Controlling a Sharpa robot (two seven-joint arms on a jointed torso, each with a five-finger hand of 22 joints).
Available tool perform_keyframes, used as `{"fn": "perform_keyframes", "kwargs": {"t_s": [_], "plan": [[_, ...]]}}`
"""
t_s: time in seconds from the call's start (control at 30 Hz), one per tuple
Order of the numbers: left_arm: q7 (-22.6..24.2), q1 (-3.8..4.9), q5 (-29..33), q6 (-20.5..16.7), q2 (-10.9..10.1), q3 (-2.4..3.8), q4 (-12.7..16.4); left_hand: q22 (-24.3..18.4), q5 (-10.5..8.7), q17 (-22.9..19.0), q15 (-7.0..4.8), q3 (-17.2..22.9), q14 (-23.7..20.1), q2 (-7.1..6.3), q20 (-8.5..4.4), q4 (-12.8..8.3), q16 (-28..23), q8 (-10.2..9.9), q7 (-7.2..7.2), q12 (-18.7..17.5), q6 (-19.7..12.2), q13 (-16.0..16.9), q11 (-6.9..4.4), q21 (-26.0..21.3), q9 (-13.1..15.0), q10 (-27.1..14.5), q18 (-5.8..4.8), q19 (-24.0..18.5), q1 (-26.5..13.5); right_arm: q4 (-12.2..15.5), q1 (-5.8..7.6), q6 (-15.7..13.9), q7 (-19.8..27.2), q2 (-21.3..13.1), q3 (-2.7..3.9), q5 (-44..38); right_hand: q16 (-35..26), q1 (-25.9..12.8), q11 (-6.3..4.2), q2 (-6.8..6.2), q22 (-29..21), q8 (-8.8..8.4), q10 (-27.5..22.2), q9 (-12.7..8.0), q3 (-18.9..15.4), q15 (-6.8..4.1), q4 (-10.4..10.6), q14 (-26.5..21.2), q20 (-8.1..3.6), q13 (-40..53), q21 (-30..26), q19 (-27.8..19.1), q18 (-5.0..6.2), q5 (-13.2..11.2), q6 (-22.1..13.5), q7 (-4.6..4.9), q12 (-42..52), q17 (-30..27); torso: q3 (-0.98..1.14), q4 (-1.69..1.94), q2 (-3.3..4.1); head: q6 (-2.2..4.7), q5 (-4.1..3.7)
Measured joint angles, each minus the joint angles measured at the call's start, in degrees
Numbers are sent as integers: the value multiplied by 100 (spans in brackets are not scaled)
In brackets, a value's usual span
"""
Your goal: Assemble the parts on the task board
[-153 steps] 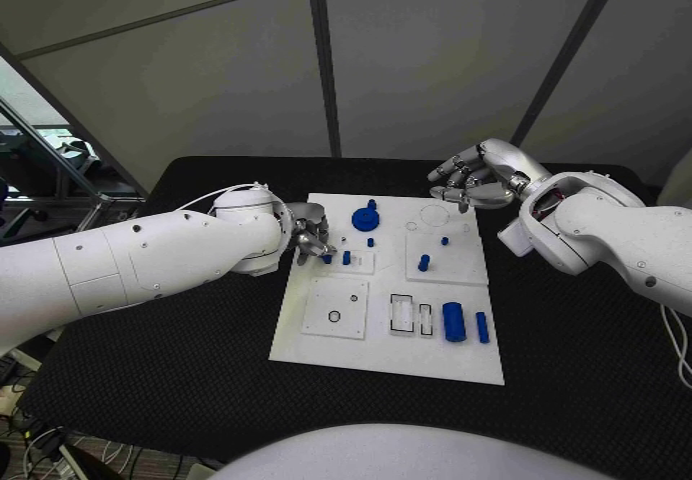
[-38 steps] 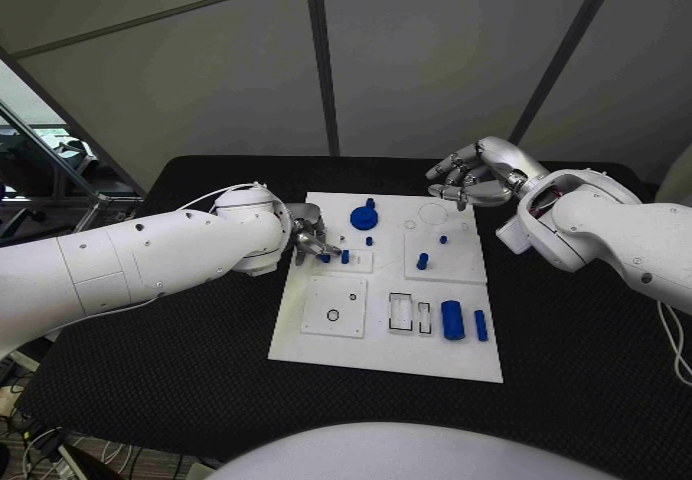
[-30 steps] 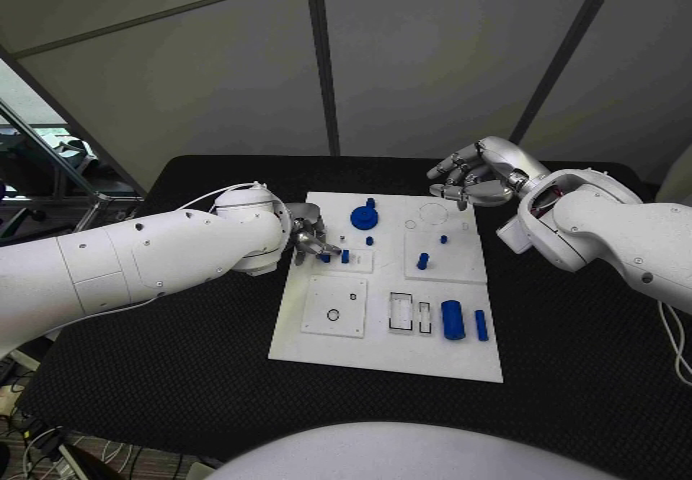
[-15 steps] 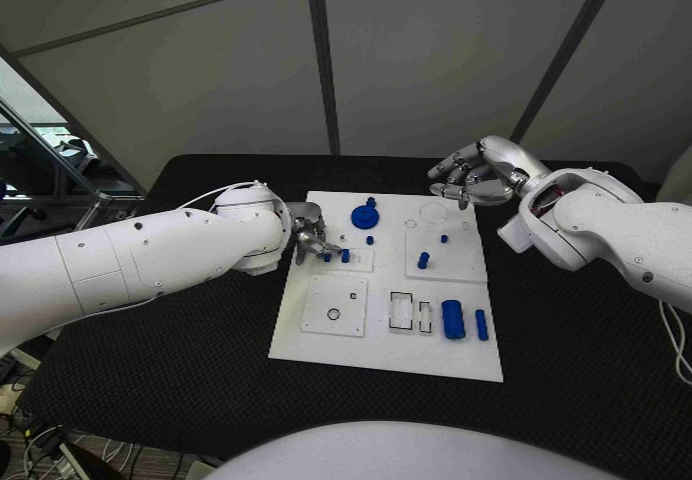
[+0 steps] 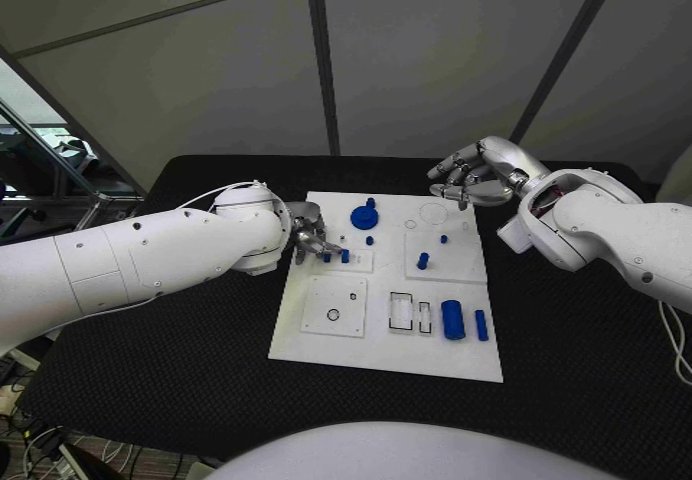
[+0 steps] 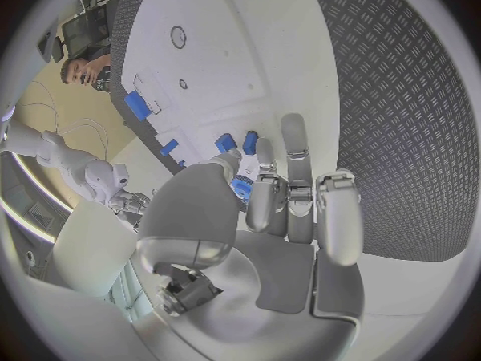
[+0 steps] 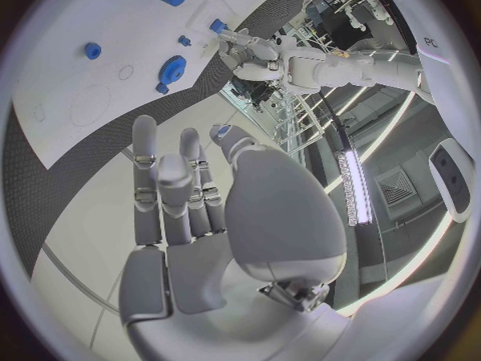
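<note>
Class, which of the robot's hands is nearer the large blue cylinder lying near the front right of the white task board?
Left. The left hand works at the board's left edge, diagonally behind the large blue cylinder; the right hand hovers above the white task board's far right part.

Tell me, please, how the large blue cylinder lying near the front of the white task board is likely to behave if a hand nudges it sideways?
The large blue cylinder lies on its side on the white task board, so a sideways nudge would probably roll it. It looks like rigid, smooth plastic, so likely stiff, light, perhaps slippery.
</note>
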Motion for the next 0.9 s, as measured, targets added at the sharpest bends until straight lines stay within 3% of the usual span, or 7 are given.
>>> {"fn": "perform_keyframes", "kwargs": {"t_s": [0.2, 0.4, 0.53, 0.67, 0.7, 0.8, 0.9], "plan": [[-10, 0, 1, -11, -3, 76, 2, 0, 0, 0, 0, -18, 0, -18, 0, 14, 0, 0, 0, 0, 0, 0, 0, 0, 0, 0, 0, 0, -18, 0, 0, 0, 0, 0, 0, -1, 0, 0, 0, 0, 0, 0, 0, 0, 0, 0, 0, 0, 0, 0, 0, 0, 0, 0, 0, 0, 0, 0, 0, 0, 1, 8, 0], [-11, -1, 4, -103, -19, 295, -7, 0, 0, 0, 0, -82, 0, -38, 0, 2, 0, 0, 2, -23, -2, 0, 0, -56, 8, -1, -1, 0, -86, -7, -1, 0, 0, 1, 0, -1, 0, 0, 0, 0, -5, 0, 0, 0, 0, 0, 0, 0, 0, -4, 0, 0, 0, 21, 0, 0, 0, 0, -3, 0, 2, 19, -4], [17, 13, 62, -280, -49, 385, -26, 0, 0, 2, 12, -234, 12, -138, 0, 9, 0, -159, 97, -243, -181, -220, 70, -344, -12, -206, -1, 0, -229, -18, -1, 0, 0, 8, 0, -3, 0, 0, 0, 0, -5, 0, 0, 1, 0, 0, 0, 0, 0, -4, 0, 0, 0, 21, 0, 0, 0, -1, -3, 0, 1, 25, -5], [155, 46, 200, -579, -55, 429, -78, 0, 0, 4, 106, -523, -65, -190, 36, 5, -70, -345, 208, -692, -374, -850, 165, -966, -124, -645, -1, -35, -277, -26, -1, 0, 0, 17, 0, -4, 0, 0, 0, 0, -5, 0, 0, 0, 0, 0, 0, 0, 0, -4, 0, 0, 0, 21, 0, 0, 0, -1, -2, -1, 1, 40, -22], [213, 53, 242, -653, -53, 432, -94, 0, 0, -12, 158, -637, -144, -263, 66, 7, -135, -414, 253, -944, -474, -1196, 210, -1228, -171, -898, -1, -165, -236, -29, -1, 0, 0, 18, 0, -5, 0, 0, 0, 0, -5, 0, 0, 0, 0, 0, 0, 0, 0, -4, 0, 0, 0, 21, 0, 0, 0, -1, -2, -1, 1, 44, -29], [502, 71, 409, -899, -9, 439, -178, -382, 0, -251, 366, -1002, -639, -393, 234, -17, -472, -748, 507, -2274, -870, -2848, 456, -2611, -485, -2289, -2, -902, 144, -42, -1, 0, 0, 21, 0, -6, 0, 0, 0, 0, -4, 0, 0, 0, 0, 0, 0, 0, 0, -4, 0, 0, 0, 21, 0, 0, 0, -1, -2, -1, 0, 52, -39], [861, 81, 553, -1090, 63, 440, -246, -1141, 0, -492, 540, -1156, -929, -397, 387, -84, -698, -1078, 714, -2899, -1153, -3405, 640, -3909, -854, -3015, -1, -1595, 790, -49, -1, -1, 1, 24, 0, -7, 0, 0, 0, 0, -4, 0, 0, 0, 0, 0, 0, 0, 0, -4, 0, 0, 0, 21, 0, 0, 0, -1, -1, -1, 0, 63, -47]]}}
